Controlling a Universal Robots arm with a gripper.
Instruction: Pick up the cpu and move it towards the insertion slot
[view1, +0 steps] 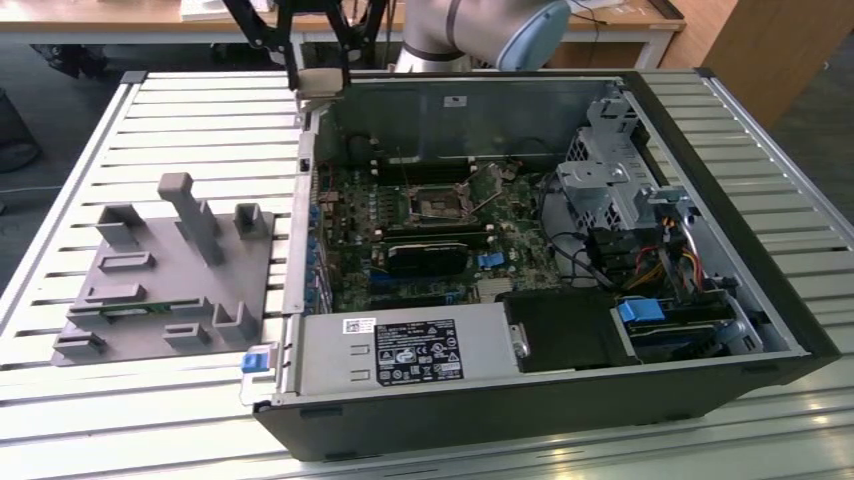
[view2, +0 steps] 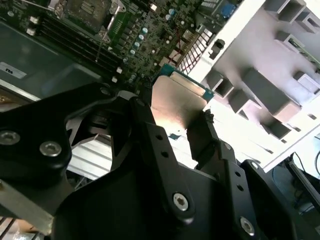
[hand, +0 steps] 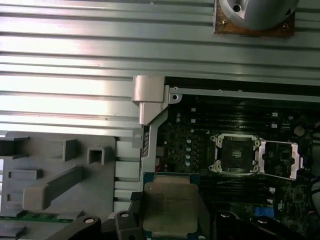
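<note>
My gripper (view2: 175, 120) is shut on the cpu (view2: 177, 97), a flat square chip with a dull silver top and a green rim, clamped by its edges between the black fingers (view2: 146, 127). In the exterior view the gripper (view1: 320, 70) holds the cpu (view1: 320, 84) in the air above the far corner of the open computer case (view1: 561, 400), on the exterior view's left. The insertion slot (view1: 438, 200) is a square metal-framed socket with a dark centre on the motherboard. In the first wrist view the cpu (hand: 170, 207) is apart from the slot (hand: 235, 155), whose load plate (hand: 282, 160) lies open.
A grey plastic tray (view1: 120, 300) with upright posts and recesses sits on the slatted metal table (view1: 187, 130) at the exterior view's left; a green memory strip (hand: 40, 216) lies in it. The case holds a power supply (view1: 400, 355), cables and a drive cage (view1: 607, 190).
</note>
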